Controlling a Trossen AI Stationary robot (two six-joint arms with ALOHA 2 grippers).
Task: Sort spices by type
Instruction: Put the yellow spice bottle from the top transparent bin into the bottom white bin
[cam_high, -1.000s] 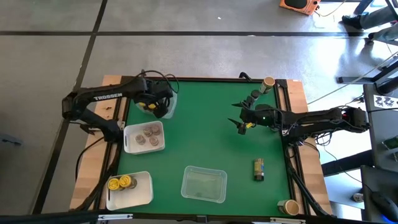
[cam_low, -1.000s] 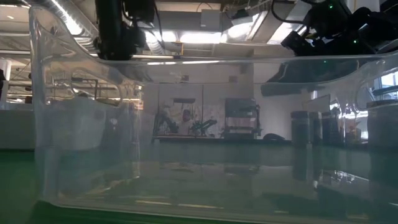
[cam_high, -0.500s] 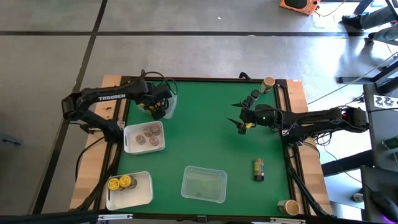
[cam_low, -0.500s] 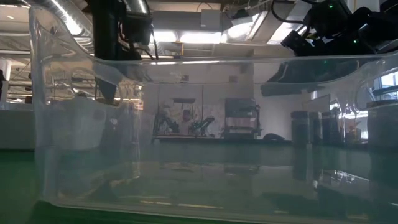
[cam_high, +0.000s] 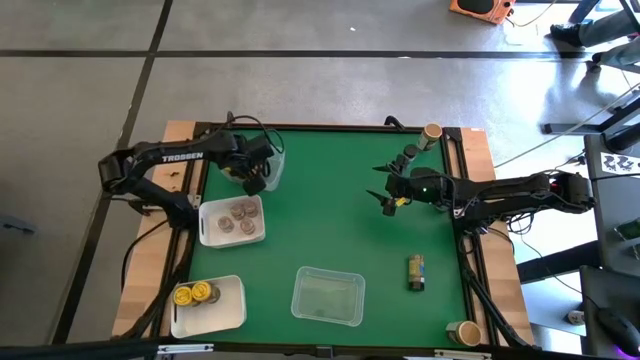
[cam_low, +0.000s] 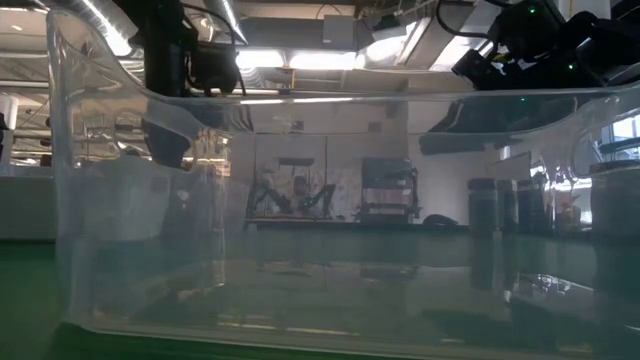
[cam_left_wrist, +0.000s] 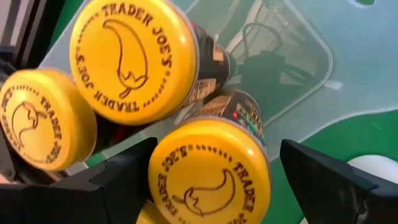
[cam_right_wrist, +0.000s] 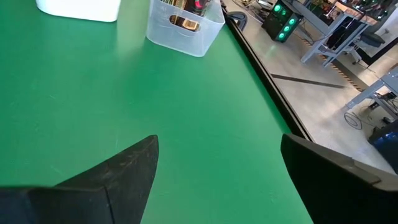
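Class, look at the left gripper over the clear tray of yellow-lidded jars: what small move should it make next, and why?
Probably lower the left gripper a little and close on the nearest yellow-lidded jar. Its fingers stand open on either side of that jar in the clear tray, gripping nothing yet. The right gripper waits open above bare mat.

Seen from above, jars (cam_high: 241, 218) sit in a tray (cam_high: 210, 232) at nine o'clock, another tray (cam_high: 327, 297) lies at six, one jar (cam_high: 416, 271) at four.
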